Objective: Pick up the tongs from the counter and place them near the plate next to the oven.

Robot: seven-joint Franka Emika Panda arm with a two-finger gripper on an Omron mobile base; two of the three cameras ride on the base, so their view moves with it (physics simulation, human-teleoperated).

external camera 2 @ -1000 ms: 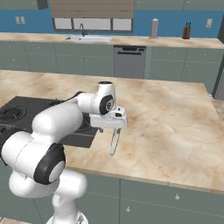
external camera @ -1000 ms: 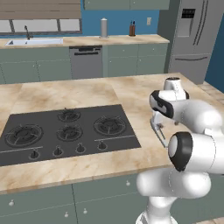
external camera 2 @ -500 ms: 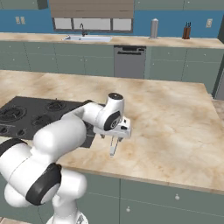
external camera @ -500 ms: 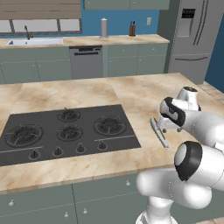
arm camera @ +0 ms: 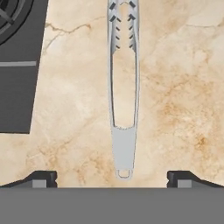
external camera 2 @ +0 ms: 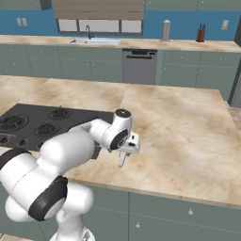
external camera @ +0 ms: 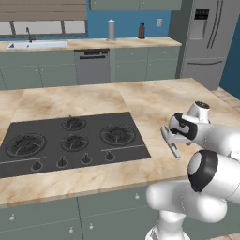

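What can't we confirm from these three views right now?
- Tongs: the toothed tips run off the hand view's top edge; in the left base view the arm covers most of them.
- Gripper: just the fingertips show, wide apart, above the grey band; height above the counter can't be judged.

On the beige worktop [external camera: 140, 101], the gripper [external camera: 169, 138] hovers low at about 3 o'clock from the black cooktop [external camera: 70, 140], directly over the tongs [external camera: 174, 148], which lie flat.
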